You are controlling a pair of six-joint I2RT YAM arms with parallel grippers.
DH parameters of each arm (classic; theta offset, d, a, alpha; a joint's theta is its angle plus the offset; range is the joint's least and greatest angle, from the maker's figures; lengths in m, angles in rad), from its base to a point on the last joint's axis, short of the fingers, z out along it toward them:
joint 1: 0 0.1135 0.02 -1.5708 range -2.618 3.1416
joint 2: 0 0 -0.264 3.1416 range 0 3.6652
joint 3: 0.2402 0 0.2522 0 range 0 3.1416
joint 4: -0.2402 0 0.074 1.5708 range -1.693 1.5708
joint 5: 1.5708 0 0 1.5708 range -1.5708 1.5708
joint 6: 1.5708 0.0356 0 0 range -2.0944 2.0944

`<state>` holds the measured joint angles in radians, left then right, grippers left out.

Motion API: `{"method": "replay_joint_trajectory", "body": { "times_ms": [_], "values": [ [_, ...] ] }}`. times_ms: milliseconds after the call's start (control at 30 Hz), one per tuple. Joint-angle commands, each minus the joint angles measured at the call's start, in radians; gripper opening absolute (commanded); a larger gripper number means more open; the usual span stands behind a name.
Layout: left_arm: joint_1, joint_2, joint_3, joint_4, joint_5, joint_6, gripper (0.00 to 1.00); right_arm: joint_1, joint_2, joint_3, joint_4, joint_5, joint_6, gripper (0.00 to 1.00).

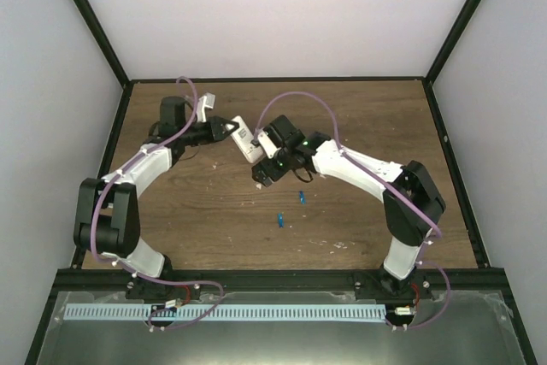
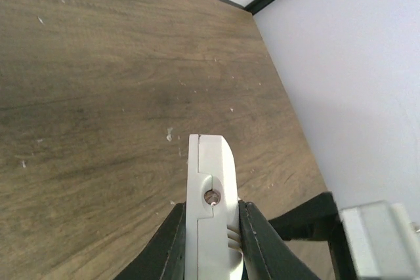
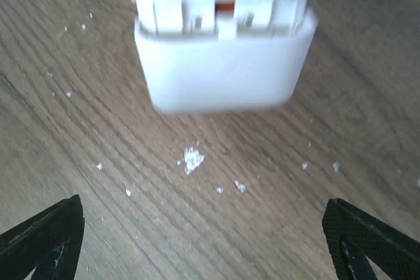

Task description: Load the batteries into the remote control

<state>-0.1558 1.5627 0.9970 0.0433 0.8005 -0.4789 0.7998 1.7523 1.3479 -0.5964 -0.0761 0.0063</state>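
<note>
My left gripper point(image 1: 229, 128) is shut on the remote control point(image 1: 246, 144), a slim white handset held above the table's back middle. In the left wrist view the remote control point(image 2: 210, 188) stands edge-on between the black fingers point(image 2: 165, 244) of the left gripper point(image 2: 211, 231). My right gripper point(image 1: 261, 173) is open just past the remote's free end, touching nothing. In the right wrist view the remote control point(image 3: 220, 50) fills the top, and the right gripper point(image 3: 203, 234) has bare wood between its wide-set fingertips point(image 3: 52, 231). Two blue batteries point(image 1: 302, 197) point(image 1: 280, 220) lie on the table.
White crumbs point(image 3: 192, 159) are scattered over the brown wooden table point(image 1: 359, 108). A black frame point(image 1: 273, 79) and pale walls close in the back and sides. Part of the right arm point(image 2: 377, 240) shows low right in the left wrist view.
</note>
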Motion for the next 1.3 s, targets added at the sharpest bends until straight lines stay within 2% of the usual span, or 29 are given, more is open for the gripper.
{"method": "replay_joint_trajectory", "body": {
  "times_ms": [0, 233, 400, 567, 700, 900, 1267],
  "values": [
    [-0.005, -0.034, -0.030, 0.037, 0.046, -0.011, 0.00, -0.006, 0.001, 0.062, 0.031, 0.002, -0.022, 0.92],
    [-0.014, -0.049, -0.052, 0.049, 0.056, -0.025, 0.00, -0.008, 0.050, 0.126, 0.024, -0.016, -0.056, 0.92],
    [-0.023, -0.049, -0.052, 0.058, 0.062, -0.034, 0.00, -0.008, 0.073, 0.150, 0.031, -0.040, -0.058, 0.89],
    [-0.025, -0.051, -0.051, 0.052, 0.060, -0.033, 0.00, -0.008, 0.088, 0.164, 0.023, -0.041, -0.055, 0.81],
    [-0.025, -0.047, -0.046, 0.047, 0.059, -0.030, 0.00, -0.008, 0.084, 0.160, 0.024, -0.039, -0.058, 0.69],
    [-0.027, -0.043, -0.044, 0.048, 0.059, -0.028, 0.00, -0.010, 0.087, 0.158, 0.020, -0.030, -0.064, 0.57],
    [-0.026, -0.041, -0.039, 0.053, 0.060, -0.032, 0.00, -0.008, 0.097, 0.149, 0.021, -0.034, -0.078, 0.45]
  ]
}}
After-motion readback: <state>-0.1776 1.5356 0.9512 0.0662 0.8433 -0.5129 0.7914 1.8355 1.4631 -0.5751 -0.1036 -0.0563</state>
